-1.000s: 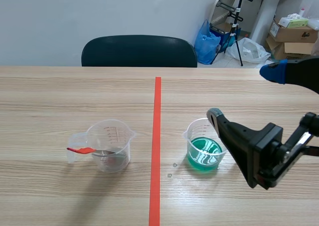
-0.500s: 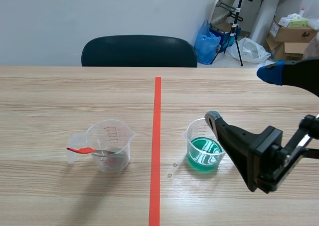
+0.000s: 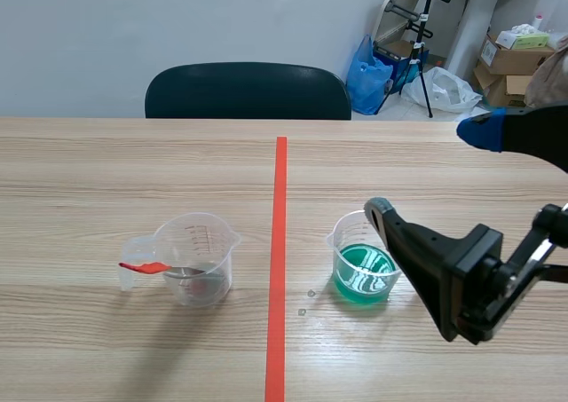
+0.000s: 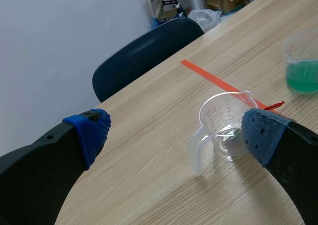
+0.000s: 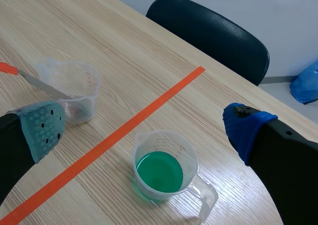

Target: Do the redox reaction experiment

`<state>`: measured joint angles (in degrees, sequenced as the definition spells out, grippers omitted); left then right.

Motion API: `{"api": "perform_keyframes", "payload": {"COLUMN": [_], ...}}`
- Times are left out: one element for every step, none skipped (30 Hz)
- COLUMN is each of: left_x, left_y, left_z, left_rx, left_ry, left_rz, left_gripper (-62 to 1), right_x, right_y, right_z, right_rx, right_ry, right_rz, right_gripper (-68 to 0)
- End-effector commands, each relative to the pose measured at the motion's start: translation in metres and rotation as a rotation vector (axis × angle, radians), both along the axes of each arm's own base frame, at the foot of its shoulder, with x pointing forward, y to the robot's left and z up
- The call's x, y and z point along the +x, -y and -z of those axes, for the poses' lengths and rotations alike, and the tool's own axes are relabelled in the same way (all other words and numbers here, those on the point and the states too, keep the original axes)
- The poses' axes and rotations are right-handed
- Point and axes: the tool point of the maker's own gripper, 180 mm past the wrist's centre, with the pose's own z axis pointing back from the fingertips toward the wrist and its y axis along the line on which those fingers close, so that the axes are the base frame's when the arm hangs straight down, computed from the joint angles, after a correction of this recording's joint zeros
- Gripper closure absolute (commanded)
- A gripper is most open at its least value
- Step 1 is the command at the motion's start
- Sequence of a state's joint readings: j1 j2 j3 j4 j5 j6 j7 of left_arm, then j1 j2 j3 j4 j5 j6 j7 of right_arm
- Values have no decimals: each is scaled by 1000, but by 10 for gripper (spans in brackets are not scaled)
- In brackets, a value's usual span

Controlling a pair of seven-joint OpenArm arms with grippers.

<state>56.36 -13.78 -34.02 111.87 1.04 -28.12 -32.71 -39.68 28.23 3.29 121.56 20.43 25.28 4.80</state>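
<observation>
Below your right pincer (image 5: 144, 130), whose fingers are spread wide and grip nothing, stands the green beaker (image 5: 164, 170): clear plastic, about a third full, with its spout toward 10 o'clock in the scene view. Your left pincer (image 4: 175, 133) gapes too, with the clear beaker (image 4: 226, 123) ahead of it. Its spatula (image 3: 146, 267) lies 9-to-3, red handle at 9. The pale wood-grain counter (image 3: 106, 171) carries a tape line (image 3: 280, 242) running 12 to 6. A dark chair (image 3: 248, 91) stands at 12, and boxes (image 3: 519, 56) at 2.
</observation>
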Motion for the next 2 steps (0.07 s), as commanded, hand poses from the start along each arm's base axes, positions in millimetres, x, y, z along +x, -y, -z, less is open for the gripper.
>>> {"api": "perform_keyframes", "payload": {"left_x": [-1,-1], "left_y": [2,2], "left_z": [-4,-4], "left_rx": [-13,-13], "left_ry": [9,9], "left_rz": [1,1], "left_gripper": [-563,-563], "right_x": [3,3], "right_y": [1,0], "right_z": [-9,-9], "right_rx": [19,19], "right_ry": [28,27], "right_rz": [4,4], "right_gripper": [-679,-679]}}
